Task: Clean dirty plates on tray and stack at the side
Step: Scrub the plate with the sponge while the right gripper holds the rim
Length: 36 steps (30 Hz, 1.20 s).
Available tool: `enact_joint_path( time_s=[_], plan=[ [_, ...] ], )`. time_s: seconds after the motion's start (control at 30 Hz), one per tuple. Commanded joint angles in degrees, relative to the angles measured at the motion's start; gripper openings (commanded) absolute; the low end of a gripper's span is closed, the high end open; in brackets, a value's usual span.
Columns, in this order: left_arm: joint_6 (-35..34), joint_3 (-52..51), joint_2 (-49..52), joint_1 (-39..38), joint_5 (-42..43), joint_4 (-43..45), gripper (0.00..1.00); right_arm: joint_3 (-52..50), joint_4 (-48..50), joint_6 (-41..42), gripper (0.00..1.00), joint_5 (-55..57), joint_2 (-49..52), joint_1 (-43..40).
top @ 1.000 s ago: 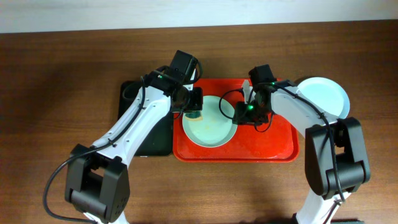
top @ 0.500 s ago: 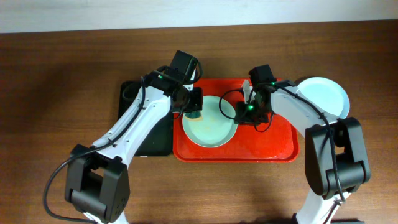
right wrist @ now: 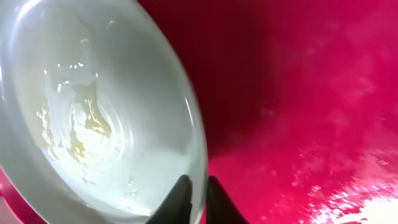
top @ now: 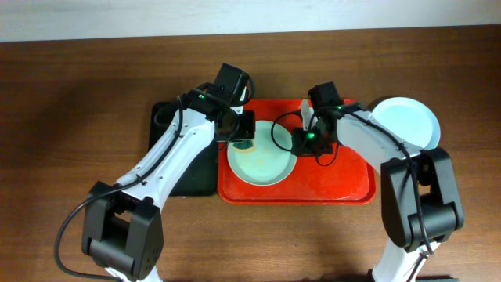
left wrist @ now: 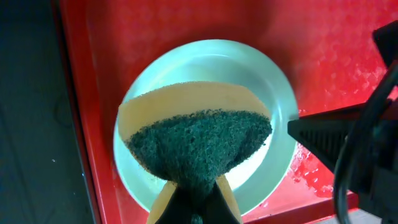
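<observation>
Our right fingers [right wrist: 186, 194] pinch the right rim of the plate [top: 262, 162] at the tray's [top: 337, 186] left end, while our left fingers [left wrist: 196, 202], clamped on the sponge [left wrist: 199, 146], hover just above its middle.

The round shallow mint-blue plate [top: 262, 166] shows a faint yellow smear, pale against the glossy red rectangular plastic tray [top: 344, 186] with its fine dimpled pattern. The folded sponge [left wrist: 199, 143] is dark green over tan. The narrow plastic tray [top: 196, 176] is black — the wooden table [top: 78, 94] brown, streaked with grain.

Dark brown wooden table [top: 63, 117] — pale wall [top: 235, 16] behind.
</observation>
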Motion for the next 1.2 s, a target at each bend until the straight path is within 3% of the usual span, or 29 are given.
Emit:
enact_joint_path(
  time_s=[0.0, 0.27, 0.47, 0.9, 1.17],
  plan=[
    [1.0, 0.1, 0.3, 0.0, -0.6, -0.1, 0.00, -0.6, 0.3, -0.3, 0.07, 0.1, 0.3, 0.9],
    [1.0, 0.1, 0.3, 0.0, -0.6, -0.1, 0.00, -1.3, 0.6, -0.3, 0.14, 2.0, 0.3, 0.9],
    [1.0, 0.1, 0.3, 0.0, -0.6, -0.1, 0.00, -1.4, 0.8, -0.3, 0.04, 2.0, 0.3, 1.0],
    [0.9, 0.1, 0.7, -0.4, -0.8, -0.9, 0.00, -1.4, 1.0, -0.3, 0.04, 1.5, 0.3, 1.0],
    [0.2, 0.1, 6.4, -1.9, -4.1, 0.0, 0.00, -1.4, 1.0, -0.3, 0.04, 1.5, 0.3, 1.0]
  ],
)
